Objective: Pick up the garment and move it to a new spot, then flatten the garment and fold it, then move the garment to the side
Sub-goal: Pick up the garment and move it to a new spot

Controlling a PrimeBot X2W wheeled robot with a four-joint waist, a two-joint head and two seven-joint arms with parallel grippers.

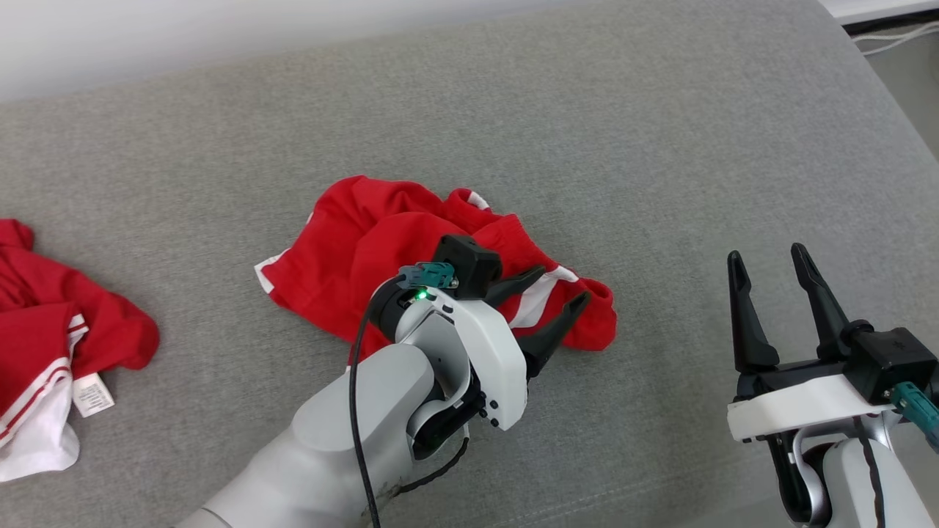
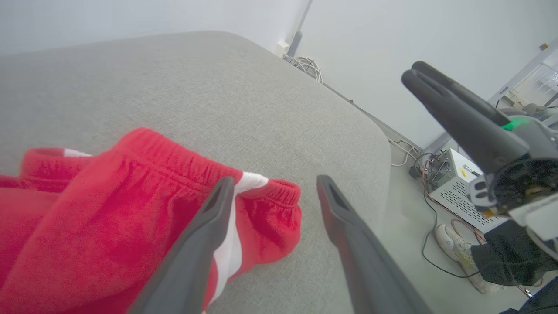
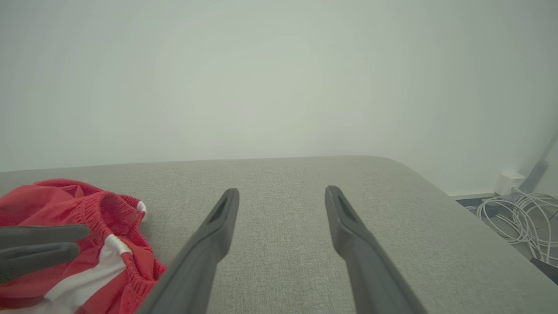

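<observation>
Grey woven upholstery [image 1: 587, 110] stretches wide across the whole work area, pale wall behind it, and right in the middle we have the action. Left gripper [image 1: 561, 286] is low over the cloth with its two dark fingers spread well apart and nothing pinched between them. In its own wrist view one finger crosses the fabric and the other sits over bare grey cover.

Directly under that gripper lies the red pair of shorts with white side stripes and a gathered elastic waistband [image 1: 367, 242], near the centre of the surface. It's bunched up, with ridges and folds everywhere and one waistband corner poking out between the fingers.

Off to the side, the right gripper [image 1: 766, 254] hangs well clear of the shorts, fingers up and parted, holding nothing. Far over at the left edge lies a second rumpled red-and-white garment [image 1: 44, 323] with a white label [image 1: 93, 396] showing, well apart from the first.

So where are we? Early, I'd say. The shorts are resting on the surface, not lifted, and whether this is their new spot can't be read from these views. They are plainly not flat and not folded. Flattening, folding and the final shift to the side all look left to do.
</observation>
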